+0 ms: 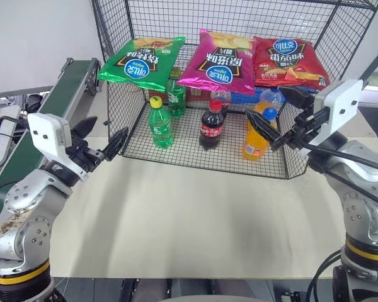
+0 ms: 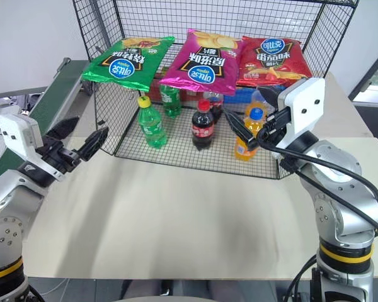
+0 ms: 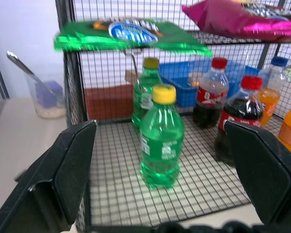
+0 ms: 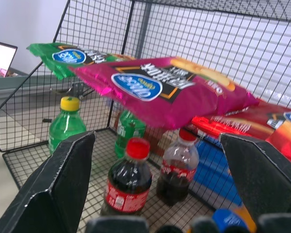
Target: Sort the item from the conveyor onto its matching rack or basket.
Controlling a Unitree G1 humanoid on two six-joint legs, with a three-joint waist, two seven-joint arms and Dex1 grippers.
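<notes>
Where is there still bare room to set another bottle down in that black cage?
On the black wire-mesh cage floor, bare mesh lies along the front edge, and between the yellow-capped green bottle and the red-capped cola bottle. The back is crowded with more bottles. The upper shelf is covered by three chip bags. The beige table in front is bare.

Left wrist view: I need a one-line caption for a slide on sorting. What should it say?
Open left gripper faces the yellow-capped green bottle standing upright on the black wire rack.
</notes>
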